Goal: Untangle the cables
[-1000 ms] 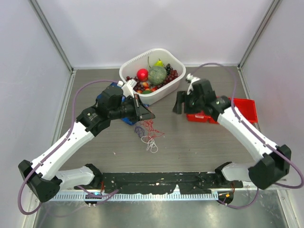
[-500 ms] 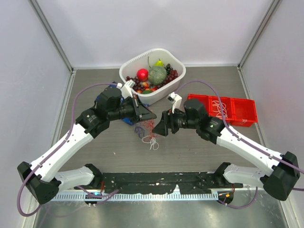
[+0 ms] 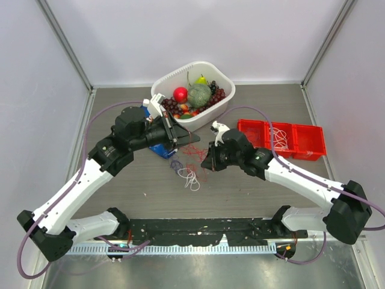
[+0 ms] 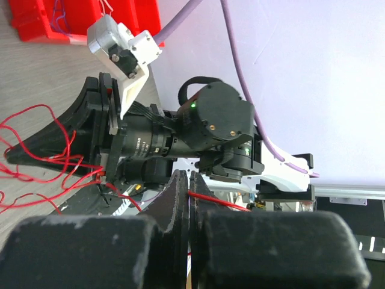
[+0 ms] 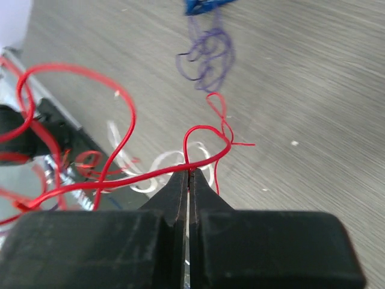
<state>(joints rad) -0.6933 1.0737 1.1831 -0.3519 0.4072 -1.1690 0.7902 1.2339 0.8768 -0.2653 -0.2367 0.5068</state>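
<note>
Your table (image 3: 252, 198) carries a white fruit basket (image 3: 162, 84) at the far edge, a red tray (image 3: 313, 144) toward the right edge and a blue bag (image 3: 161, 150) partly under the left arm. Left gripper (image 4: 189, 180) and right gripper (image 5: 188, 177) each pinch the red cable (image 3: 194, 153) mid-table. The white cable (image 3: 190, 179) and purple cable (image 3: 176, 164) lie beneath it.

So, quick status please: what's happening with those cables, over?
Left fingers shut on red cable. Right fingers shut on it too. White cable, purple cable lying on table. Fruit basket close behind.
</note>
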